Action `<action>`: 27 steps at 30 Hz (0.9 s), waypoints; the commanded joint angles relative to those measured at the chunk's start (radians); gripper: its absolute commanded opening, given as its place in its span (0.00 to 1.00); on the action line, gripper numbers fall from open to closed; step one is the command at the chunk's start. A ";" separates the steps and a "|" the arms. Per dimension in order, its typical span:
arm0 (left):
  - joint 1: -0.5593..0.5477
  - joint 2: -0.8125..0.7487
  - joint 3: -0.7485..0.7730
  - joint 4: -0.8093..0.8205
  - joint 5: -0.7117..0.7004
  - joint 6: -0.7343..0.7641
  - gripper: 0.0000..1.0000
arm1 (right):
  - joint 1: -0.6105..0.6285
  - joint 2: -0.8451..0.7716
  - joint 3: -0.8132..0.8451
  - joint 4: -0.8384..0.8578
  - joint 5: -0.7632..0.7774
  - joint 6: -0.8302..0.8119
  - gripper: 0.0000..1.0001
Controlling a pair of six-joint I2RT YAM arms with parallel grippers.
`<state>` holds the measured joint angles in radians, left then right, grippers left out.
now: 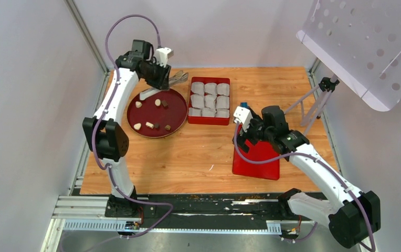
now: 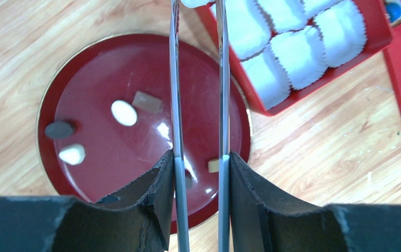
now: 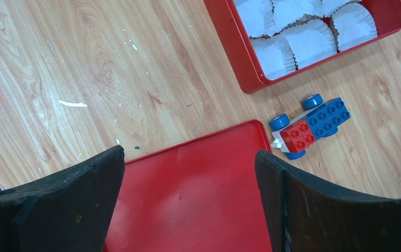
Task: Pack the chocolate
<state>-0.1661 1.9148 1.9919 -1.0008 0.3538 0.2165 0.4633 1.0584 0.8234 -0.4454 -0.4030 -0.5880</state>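
Left jaws pinch tongs (image 2: 175, 79) across the plate (image 2: 109, 68), likely for lifting chocolate (image 2: 124, 113) into the box (image 3: 235, 52), upper right; right jaws spread, idle over lid (image 3: 198, 194).

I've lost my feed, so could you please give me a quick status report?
Left gripper shut on tongs, over plate. Right gripper open, empty, above red lid. Chocolates on plate, paper cups look empty. Nothing blocking.

Top camera looks down on the whole table (image 1: 188, 157) from high behind its six o'clock edge. Both wrist cameras hang close, facing down; each catches the box (image 3: 229, 44) at one o'clock (their overlap).
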 commanded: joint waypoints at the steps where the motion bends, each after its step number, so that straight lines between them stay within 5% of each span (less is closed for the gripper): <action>1: -0.072 0.009 0.076 0.055 0.016 -0.045 0.08 | -0.005 -0.025 0.000 0.030 -0.016 0.004 0.94; 27: -0.166 0.265 0.211 0.109 -0.125 -0.047 0.12 | -0.046 -0.046 -0.020 0.002 -0.033 0.011 0.93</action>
<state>-0.3092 2.1628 2.1372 -0.9360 0.2531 0.1623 0.4225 1.0256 0.8028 -0.4549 -0.4164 -0.5880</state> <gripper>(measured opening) 0.453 0.935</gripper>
